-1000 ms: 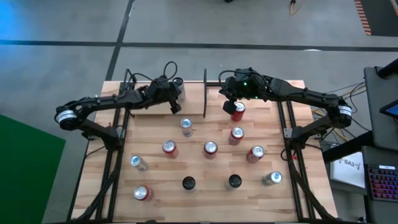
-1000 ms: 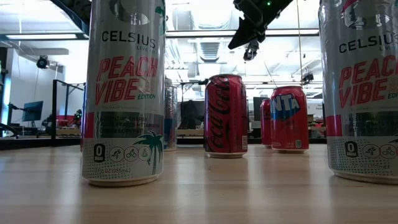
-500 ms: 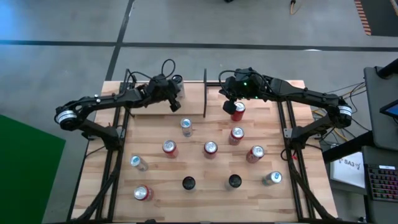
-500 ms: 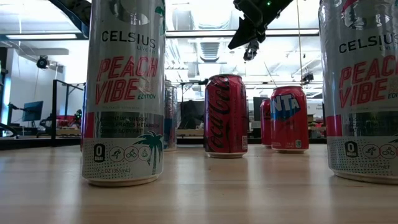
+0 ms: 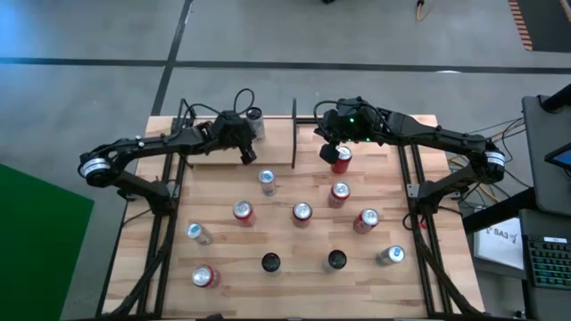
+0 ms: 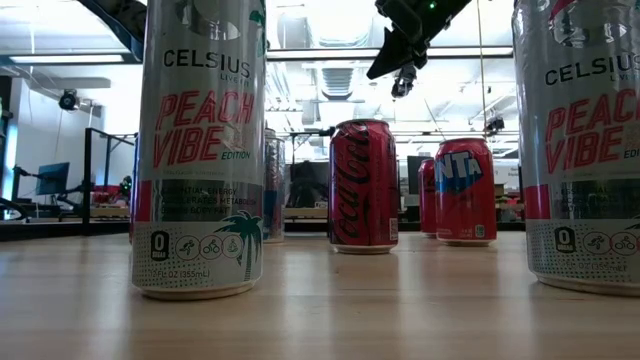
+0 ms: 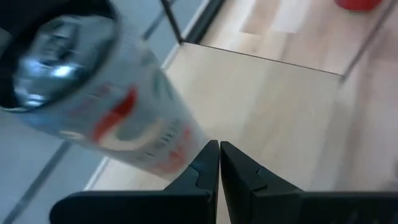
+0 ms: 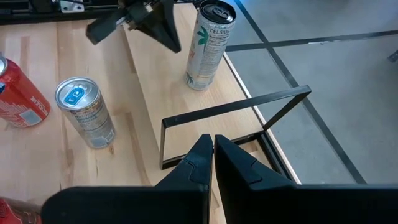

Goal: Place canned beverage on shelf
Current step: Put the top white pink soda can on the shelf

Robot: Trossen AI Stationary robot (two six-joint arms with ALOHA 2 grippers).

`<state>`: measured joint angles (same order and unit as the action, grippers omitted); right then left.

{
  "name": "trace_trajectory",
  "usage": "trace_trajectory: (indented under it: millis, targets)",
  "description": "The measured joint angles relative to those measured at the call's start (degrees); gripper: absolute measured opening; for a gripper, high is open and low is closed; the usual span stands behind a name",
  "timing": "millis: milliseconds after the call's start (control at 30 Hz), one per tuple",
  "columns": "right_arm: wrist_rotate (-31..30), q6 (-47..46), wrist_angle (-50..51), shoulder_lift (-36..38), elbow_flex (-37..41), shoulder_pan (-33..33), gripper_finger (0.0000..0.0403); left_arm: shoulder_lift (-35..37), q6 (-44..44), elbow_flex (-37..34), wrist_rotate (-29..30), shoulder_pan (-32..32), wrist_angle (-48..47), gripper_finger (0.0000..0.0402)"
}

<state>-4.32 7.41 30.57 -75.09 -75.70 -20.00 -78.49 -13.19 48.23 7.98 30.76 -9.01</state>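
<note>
Light wood shelf [image 5: 277, 143] bearing one silver can [image 5: 256, 119]; table [image 5: 294, 241] with scattered cans.

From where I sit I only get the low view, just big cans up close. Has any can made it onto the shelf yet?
Observer: Yes, one. A silver Celsius can stands upright on the shelf, on the left arm's side of the black divider rod.
Operator: Is a claw holding it?
Observer: No. The left gripper is shut and empty, close beside that can.
Operator: And the other arm?
Observer: The right gripper is also shut and holds nothing. It hovers near the divider rod, over a red can on the table.
</note>
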Motion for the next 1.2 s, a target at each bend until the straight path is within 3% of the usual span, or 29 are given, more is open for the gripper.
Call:
trace_trajectory:
  millis: [867, 1033, 1200]
  targets:
    - [0.0, -0.3, 0.0, 0.0, 0.0, 0.0, 0.0009, -0.1, 5.4, -0.1, 5.2, 0.1, 14.4, 0.0]
    - [0.0, -0.4, 0.0, 0.0, 0.0, 0.0, 0.0009, -0.1, 6.6, -0.1, 8.0, 0.1, 15.1, 0.0]
    - [0.0, -0.9, 0.0, 0.0, 0.0, 0.0, 0.0009, 0.7, 5.9, -0.1, 6.5, -0.4, 14.4, 0.0]
